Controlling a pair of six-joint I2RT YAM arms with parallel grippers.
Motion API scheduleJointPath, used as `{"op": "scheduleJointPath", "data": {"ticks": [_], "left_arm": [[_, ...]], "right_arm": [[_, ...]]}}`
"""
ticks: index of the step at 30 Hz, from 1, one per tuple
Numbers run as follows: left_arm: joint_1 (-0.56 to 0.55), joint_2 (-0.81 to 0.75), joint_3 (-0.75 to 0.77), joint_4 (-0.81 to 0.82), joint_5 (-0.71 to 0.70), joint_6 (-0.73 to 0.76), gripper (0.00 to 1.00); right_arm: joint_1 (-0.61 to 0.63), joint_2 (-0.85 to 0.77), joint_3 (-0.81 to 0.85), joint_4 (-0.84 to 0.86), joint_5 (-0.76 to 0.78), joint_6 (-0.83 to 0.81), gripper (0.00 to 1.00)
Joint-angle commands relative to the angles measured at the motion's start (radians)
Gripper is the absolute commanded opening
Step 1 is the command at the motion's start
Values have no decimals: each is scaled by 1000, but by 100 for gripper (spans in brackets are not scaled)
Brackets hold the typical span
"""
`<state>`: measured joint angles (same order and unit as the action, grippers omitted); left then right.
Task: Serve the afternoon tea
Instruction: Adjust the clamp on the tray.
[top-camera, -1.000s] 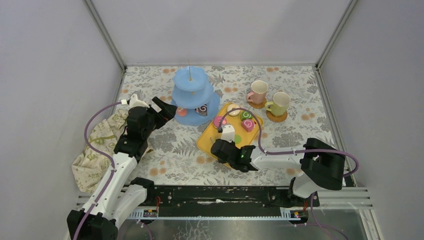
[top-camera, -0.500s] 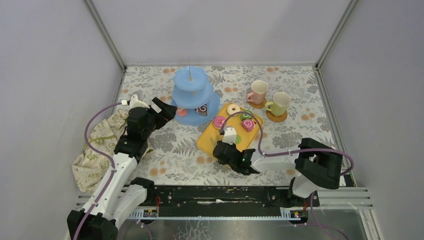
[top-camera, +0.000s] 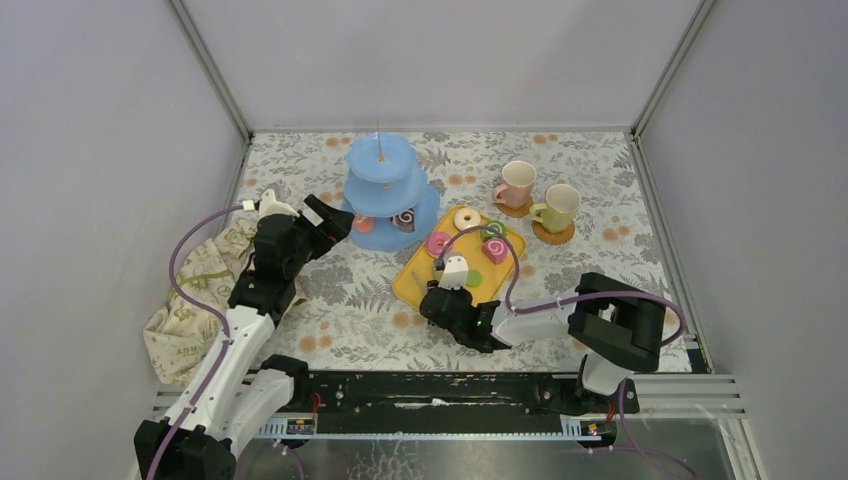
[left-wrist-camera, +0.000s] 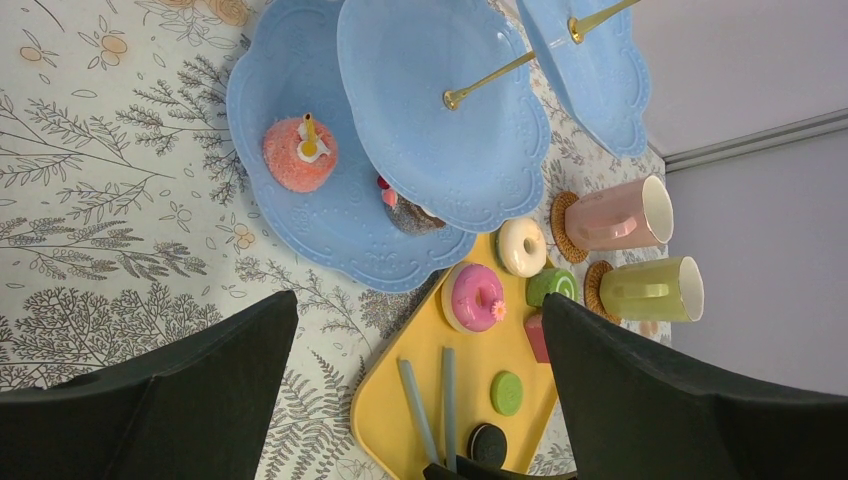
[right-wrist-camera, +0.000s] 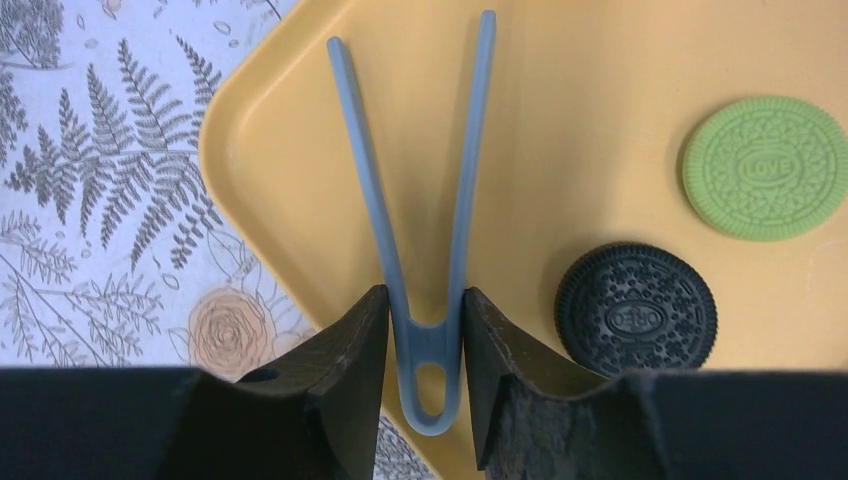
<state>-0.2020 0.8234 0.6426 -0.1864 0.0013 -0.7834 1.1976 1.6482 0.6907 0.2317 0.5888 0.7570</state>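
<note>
The right pincer (right-wrist-camera: 425, 315) is opening around the looped hinge end of the blue tongs (right-wrist-camera: 464, 200) at bottom centre (light, springy, likely slick plastic, better squeezed mid-arm), their prongs lying on the yellow tray (right-wrist-camera: 600, 50) left of the black biscuit (right-wrist-camera: 636, 305).

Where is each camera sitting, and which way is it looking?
Top external: high up behind the robot, looking down on the table; the left arm and right arm both show.
Left wrist: on the left arm, facing the blue stand and yellow tray between the open left gripper fingers.
Right wrist: low over the tray, looking along the tongs between the right gripper fingers.
Shared: both wrist views show the tongs, black cookie and green cookie.
</note>
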Motion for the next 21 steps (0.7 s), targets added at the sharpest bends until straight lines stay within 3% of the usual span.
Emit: {"op": "scheduleJointPath", "data": {"ticks": [1, 21], "left_arm": [[-4, -1, -12, 55, 16, -3, 100], [-5, 14, 2, 42, 14, 14, 100]], "right_arm": [[25, 77, 12, 25, 77, 8, 40], [51, 225, 74, -10, 177, -7, 52]]}}
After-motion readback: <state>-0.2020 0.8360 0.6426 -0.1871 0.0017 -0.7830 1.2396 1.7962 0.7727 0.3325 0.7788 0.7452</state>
